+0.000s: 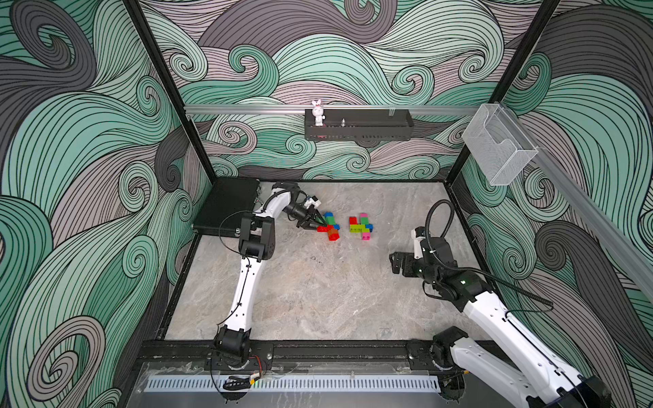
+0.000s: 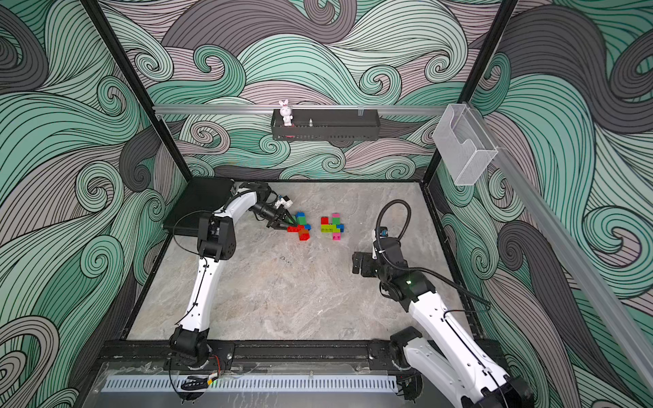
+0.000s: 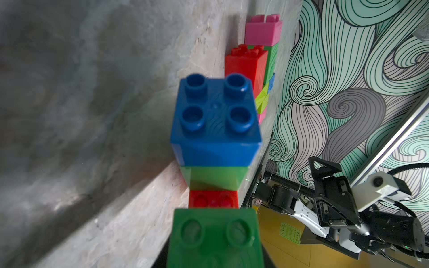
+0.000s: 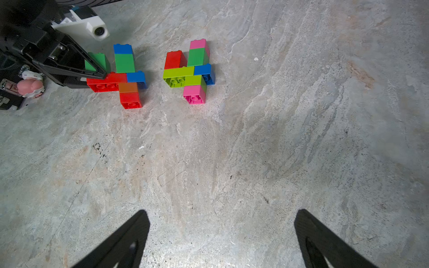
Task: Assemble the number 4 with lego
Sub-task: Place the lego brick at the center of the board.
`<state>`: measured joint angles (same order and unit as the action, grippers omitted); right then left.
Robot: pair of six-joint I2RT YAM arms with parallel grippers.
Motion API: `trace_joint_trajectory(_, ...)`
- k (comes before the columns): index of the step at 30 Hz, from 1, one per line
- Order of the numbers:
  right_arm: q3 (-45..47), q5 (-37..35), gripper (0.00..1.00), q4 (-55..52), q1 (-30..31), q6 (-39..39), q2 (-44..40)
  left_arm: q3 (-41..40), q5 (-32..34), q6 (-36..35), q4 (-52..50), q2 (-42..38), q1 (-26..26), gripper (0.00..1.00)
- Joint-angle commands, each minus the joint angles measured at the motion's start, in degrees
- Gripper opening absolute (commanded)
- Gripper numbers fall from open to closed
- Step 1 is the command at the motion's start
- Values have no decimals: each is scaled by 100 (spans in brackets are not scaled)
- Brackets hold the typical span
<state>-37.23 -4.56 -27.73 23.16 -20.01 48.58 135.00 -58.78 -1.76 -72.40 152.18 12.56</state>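
Two flat lego figures lie at the back of the marble table. The left figure (image 1: 332, 229) (image 2: 302, 228) (image 4: 125, 76) is built of blue, green, red and orange bricks. The right figure (image 1: 361, 228) (image 2: 333, 226) (image 4: 188, 72) (image 3: 253, 62) is red, pink, green, lime and blue. My left gripper (image 1: 318, 224) (image 2: 290, 223) is shut on a dark green brick (image 4: 98, 60) (image 3: 216, 239). It holds the brick at the left end of the left figure's long red brick (image 4: 104, 83); whether the brick is seated I cannot tell. My right gripper (image 1: 395, 263) (image 2: 357, 263) (image 4: 221, 213) hangs open and empty, to the right and nearer the front.
A black box (image 1: 226, 206) sits in the back left corner, behind the left arm. On the back wall hangs a black shelf (image 1: 358, 125) with a white toy bunny (image 1: 318, 113). A clear bin (image 1: 498, 145) hangs on the right rail.
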Motion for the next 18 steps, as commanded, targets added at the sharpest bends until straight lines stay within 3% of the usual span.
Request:
trace_joint_trajectory(1,85,-90,99,-101,-39,32,-59,176,-222,121,-77,96,-85,24)
trace_joint_trajectory(9,148,-170,99,-117,-48,-38,-131,29,-281,496,439,112,-232,45)
trace_joint_trajectory(18,137,-219,99,-136,-48,-56,-157,-396,-74,917,1083,-133,-363,58)
